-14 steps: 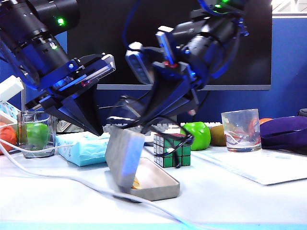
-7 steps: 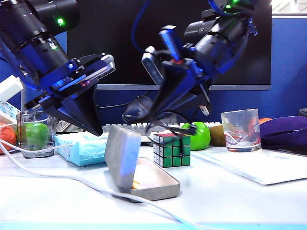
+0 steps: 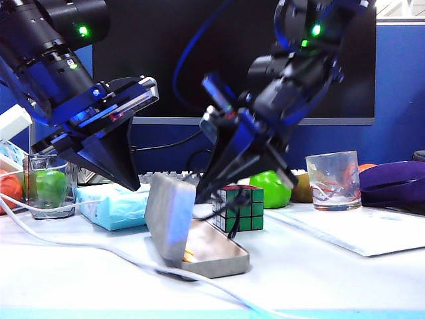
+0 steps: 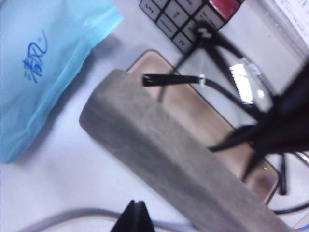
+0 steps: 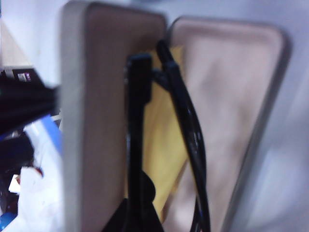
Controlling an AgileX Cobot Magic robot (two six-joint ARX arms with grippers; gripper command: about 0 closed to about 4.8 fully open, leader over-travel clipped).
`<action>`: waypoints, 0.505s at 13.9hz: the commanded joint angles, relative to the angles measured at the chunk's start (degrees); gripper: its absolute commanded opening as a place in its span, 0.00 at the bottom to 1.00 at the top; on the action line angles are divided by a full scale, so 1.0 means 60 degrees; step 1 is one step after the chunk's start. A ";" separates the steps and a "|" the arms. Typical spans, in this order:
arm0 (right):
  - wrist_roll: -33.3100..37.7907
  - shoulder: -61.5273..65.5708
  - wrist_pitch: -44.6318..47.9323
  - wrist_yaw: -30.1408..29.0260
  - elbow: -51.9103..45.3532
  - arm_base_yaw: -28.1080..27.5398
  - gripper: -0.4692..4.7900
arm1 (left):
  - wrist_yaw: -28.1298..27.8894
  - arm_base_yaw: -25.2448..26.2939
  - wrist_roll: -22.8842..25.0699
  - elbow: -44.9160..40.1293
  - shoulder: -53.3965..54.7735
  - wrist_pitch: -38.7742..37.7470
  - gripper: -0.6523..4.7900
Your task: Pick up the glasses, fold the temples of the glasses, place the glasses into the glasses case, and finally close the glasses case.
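Glasses hung in the right gripper, its jaws pinched on the black frame, just above the open tray of the case. In the left wrist view one temple reached out over the tray's pinkish-beige lining, its tip near the raised lid. The right wrist view showed the frame low between lid and tray, above a yellow cloth lying inside. Left gripper, jaws together and empty, hovered just beside the lid's outer face, on the side away from the tray. A cube stood just behind the case, a blue tissue pack to its left.
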 commanded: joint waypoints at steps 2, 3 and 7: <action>0.0361 0.0353 0.0408 -0.0361 0.0015 0.0004 0.08 | -0.0015 -0.0007 -0.0029 0.0000 -0.0029 0.0036 0.12; 0.0361 0.0423 0.0393 -0.0590 0.0011 0.0007 0.08 | -0.0018 -0.0007 -0.0025 0.0000 -0.0025 0.0036 0.12; 0.0357 0.0834 0.0397 -0.0590 0.0015 0.0033 0.08 | -0.0015 -0.0007 -0.0025 0.0000 -0.0025 0.0040 0.12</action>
